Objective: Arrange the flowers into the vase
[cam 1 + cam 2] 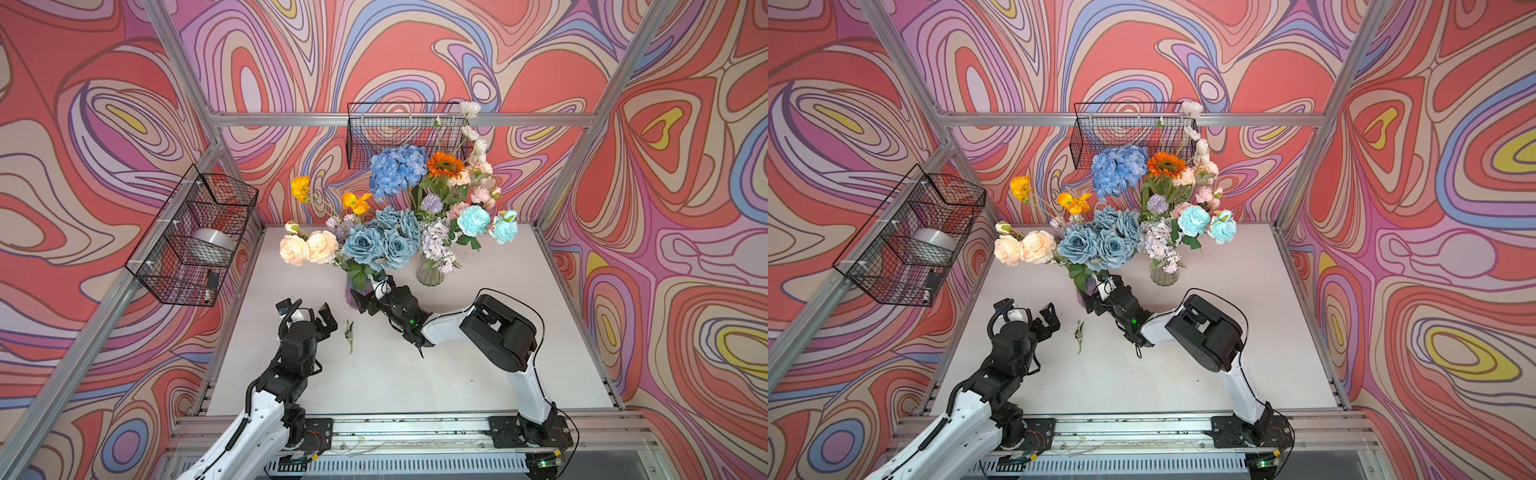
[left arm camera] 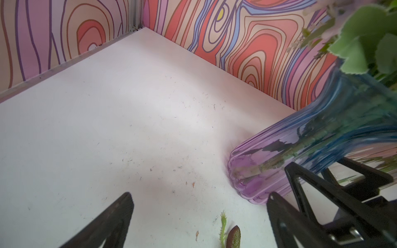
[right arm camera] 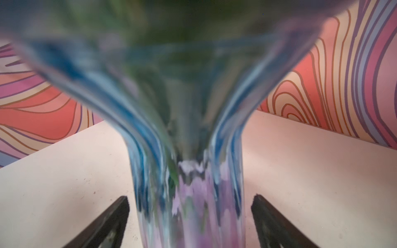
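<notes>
I see my right gripper [image 3: 190, 197] with jaws spread wide either side of the ribbed blue-purple vase [image 1: 352, 291], clamping nothing, the flowers [image 1: 380, 243] standing in it near the desk's [image 1: 457, 365] back edge, while my left gripper [image 1: 328, 319] hangs fully spread and empty near the left edge.

Glossy ribbed glass vase [image 2: 311, 139], matt table [image 2: 107, 128]

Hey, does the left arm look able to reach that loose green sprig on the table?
Probably yes: the open left claw sits right beside the sprig on bare table, with nothing between them.
</notes>
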